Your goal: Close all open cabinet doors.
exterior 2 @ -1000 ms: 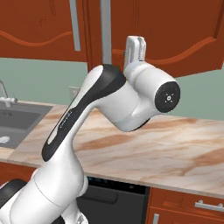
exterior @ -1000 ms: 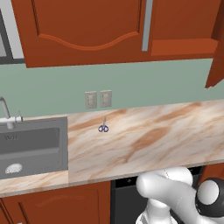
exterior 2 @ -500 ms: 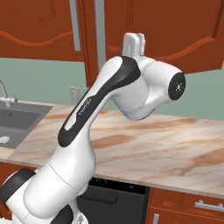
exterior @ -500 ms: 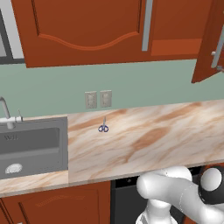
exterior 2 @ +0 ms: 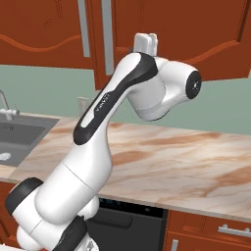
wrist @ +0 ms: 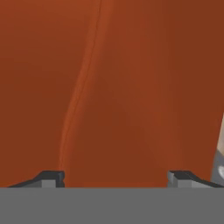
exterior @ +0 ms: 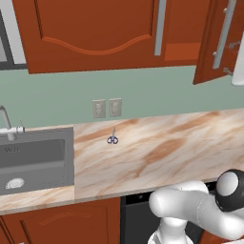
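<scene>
One cabinet door (exterior: 209, 45) hangs partly open at the upper right of the left base view, its silver bar handle (exterior: 224, 33) facing the room. The neighbouring arched door (exterior: 90, 28) lies flat and shut. In the right base view my raised hand (exterior 2: 146, 43) rests against the open door (exterior 2: 122, 34), just right of its handle (exterior 2: 107, 29). In the hand view the door's reddish-brown panel (wrist: 118, 87) is very close. My gripper (wrist: 117, 178) is open, its fingertips (wrist: 52, 177) wide apart with nothing between them. A sliver of the counter and grey sink shows at the right edge.
A marble counter (exterior: 162, 152) runs below, with small scissors (exterior: 112, 139) lying near the wall outlets (exterior: 106, 108). A steel sink (exterior: 33, 157) with a faucet (exterior: 5, 121) is at the left. A dark dishwasher front (exterior 2: 127, 223) sits under the counter.
The open door has swung leftward, nearer its cabinet, with my hand against it. My arm's elbow has shifted up and to the right.
</scene>
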